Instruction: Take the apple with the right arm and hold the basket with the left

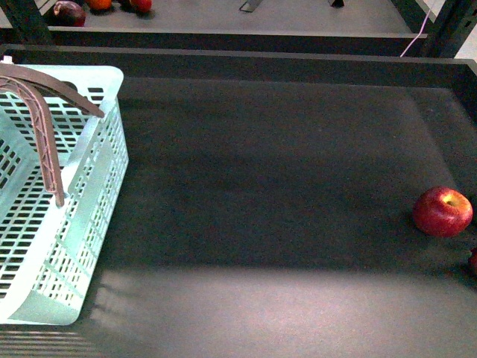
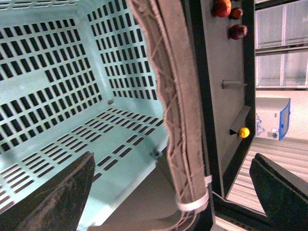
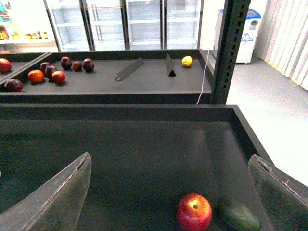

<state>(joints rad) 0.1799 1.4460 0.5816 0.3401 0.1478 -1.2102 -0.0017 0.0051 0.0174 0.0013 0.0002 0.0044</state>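
The red apple (image 1: 443, 212) with a yellowish stem patch rests on the dark shelf at the far right. In the right wrist view the apple (image 3: 194, 211) lies between and beyond the spread fingers of my right gripper (image 3: 168, 197), which is open and holds nothing. The mint-green basket (image 1: 82, 224) stands at the left, its brown handles (image 1: 45, 134) arched over it. My left gripper (image 2: 166, 202) is open, its fingers straddling the brown handles (image 2: 178, 96) near the white zip tie (image 2: 195, 199), without touching them. Neither arm shows in the front view.
A dark green object (image 3: 238, 214) lies close beside the apple. A raised rim (image 1: 238, 63) bounds the shelf at the back. Beyond it, another shelf holds several dark red and orange fruits (image 3: 48, 72) and a yellow fruit (image 3: 186, 61). A black post (image 3: 231, 48) stands at the back right.
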